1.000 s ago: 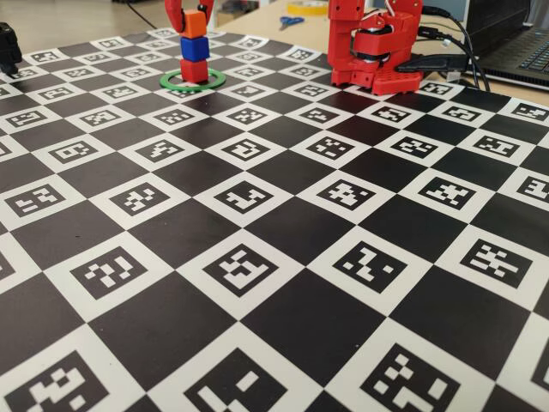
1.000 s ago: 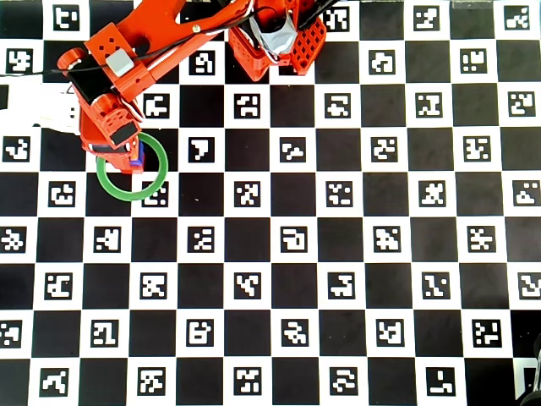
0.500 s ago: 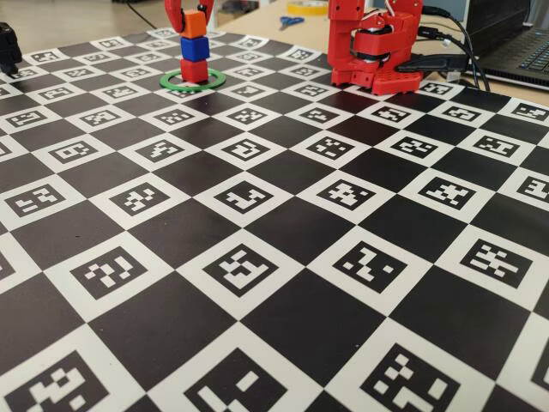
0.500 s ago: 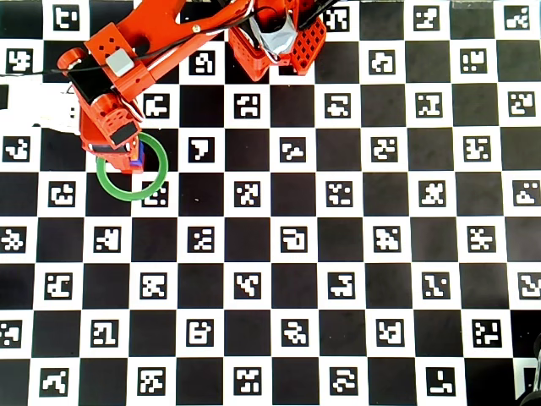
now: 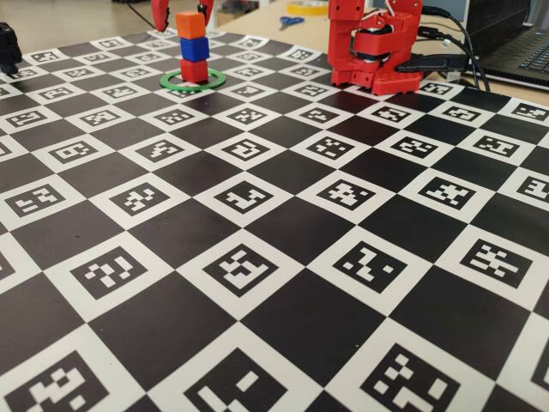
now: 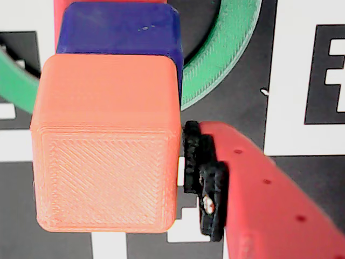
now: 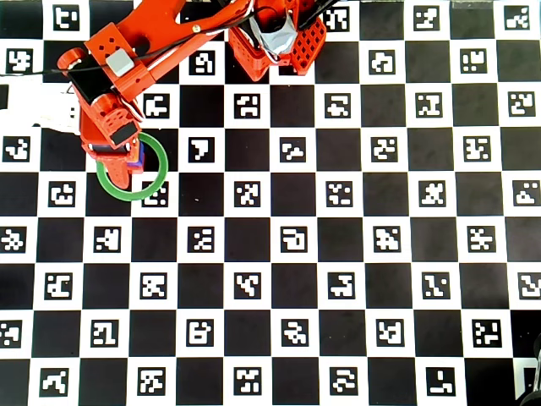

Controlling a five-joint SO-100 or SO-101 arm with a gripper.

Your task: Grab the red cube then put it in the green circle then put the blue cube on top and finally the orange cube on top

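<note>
Your three-cube tower stands at the far left of the checkerboard counter (image 5: 283, 223) in the fixed view: the red cube (image 5: 194, 70) sits inside the green circle (image 5: 211, 81), the blue cube (image 5: 195, 48) rests on it, and the orange cube (image 5: 190, 24) tops the stack. The orange cube sits slightly left of the blue one beneath it, though all three are touching and upright. Your end effector (image 5: 182, 10) hangs spread wide around the top cube — one red finger shows on each side, both apart from its faces. The wrist view bears this out: a finger (image 6: 259, 189) with a black pad lies just beside the orange cube's right face, a thin gap between them. From overhead, the arm (image 7: 127, 68) covers the stack. The arm's red base (image 5: 375, 47) stands at the far right, well apart.
</note>
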